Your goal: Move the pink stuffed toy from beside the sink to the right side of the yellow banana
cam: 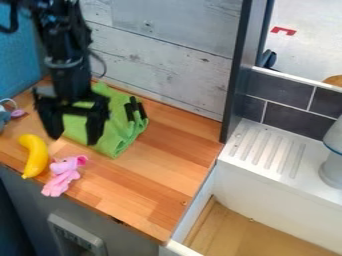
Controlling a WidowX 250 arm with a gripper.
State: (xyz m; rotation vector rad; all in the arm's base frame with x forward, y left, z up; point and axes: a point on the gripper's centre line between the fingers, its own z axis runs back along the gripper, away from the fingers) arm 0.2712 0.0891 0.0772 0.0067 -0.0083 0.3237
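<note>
While the black gripper (74, 136) hangs over the wood-grain counter (157, 167) toward its left end, fingers spread wide, a rumpled green cloth (121, 141) is bunched up near the back edge, partly blocked by the gripper, with stubby dark pieces (135, 110) on it. Smooth curvy banana (35, 156) and floppy pink plush (64, 174) lie along the front edge.

Matt green cloth (123, 138) at your nine o'clock, plush-looking pink toy (62, 176) at eight, smooth wooden counter (163, 165) beneath
</note>
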